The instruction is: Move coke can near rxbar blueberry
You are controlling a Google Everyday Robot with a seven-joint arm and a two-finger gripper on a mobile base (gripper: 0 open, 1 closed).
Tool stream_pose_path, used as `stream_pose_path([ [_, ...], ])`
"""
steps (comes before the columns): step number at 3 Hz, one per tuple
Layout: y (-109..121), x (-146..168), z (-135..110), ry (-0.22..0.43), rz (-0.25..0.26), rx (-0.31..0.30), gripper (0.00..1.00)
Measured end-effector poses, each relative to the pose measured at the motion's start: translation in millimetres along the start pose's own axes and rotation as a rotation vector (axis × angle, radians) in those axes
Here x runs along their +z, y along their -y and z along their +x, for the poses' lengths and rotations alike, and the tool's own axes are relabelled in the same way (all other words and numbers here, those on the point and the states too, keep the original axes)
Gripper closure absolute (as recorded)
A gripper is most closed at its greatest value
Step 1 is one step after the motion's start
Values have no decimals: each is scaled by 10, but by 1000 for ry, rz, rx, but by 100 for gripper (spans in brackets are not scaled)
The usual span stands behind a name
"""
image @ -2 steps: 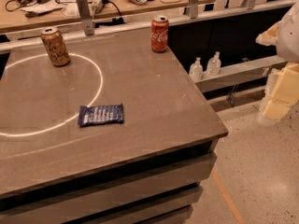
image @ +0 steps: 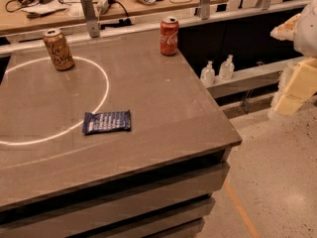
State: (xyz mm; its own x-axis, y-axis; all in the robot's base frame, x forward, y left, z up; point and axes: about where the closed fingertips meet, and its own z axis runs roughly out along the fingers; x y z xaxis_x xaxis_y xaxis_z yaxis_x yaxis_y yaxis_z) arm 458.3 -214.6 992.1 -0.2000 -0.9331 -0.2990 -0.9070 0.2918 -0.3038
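Note:
The coke can [image: 169,36] is red with white script and a silver top. It stands upright at the far right corner of the grey table [image: 163,113]. The rxbar blueberry [image: 107,122] is a flat dark blue wrapper lying near the table's middle, well in front of and to the left of the can. My gripper [image: 291,97] shows as pale cream parts at the right edge of the view. It is off the table, over the floor, far to the right of both things and holding neither.
A tan and gold patterned can [image: 58,49] stands at the far left, on a bright ring of light. A metal post [image: 89,15] rises at the table's back edge before a cluttered bench. Two small clear bottles [image: 218,71] sit on a low shelf to the right.

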Motion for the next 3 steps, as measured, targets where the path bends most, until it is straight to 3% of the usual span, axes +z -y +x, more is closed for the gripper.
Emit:
stream_pose_path([
  [1, 385, 89, -60, 146, 41, 27, 0],
  [2, 1069, 342, -131, 419, 104, 116, 0],
  [3, 1437, 511, -162, 556, 127, 182, 0],
])
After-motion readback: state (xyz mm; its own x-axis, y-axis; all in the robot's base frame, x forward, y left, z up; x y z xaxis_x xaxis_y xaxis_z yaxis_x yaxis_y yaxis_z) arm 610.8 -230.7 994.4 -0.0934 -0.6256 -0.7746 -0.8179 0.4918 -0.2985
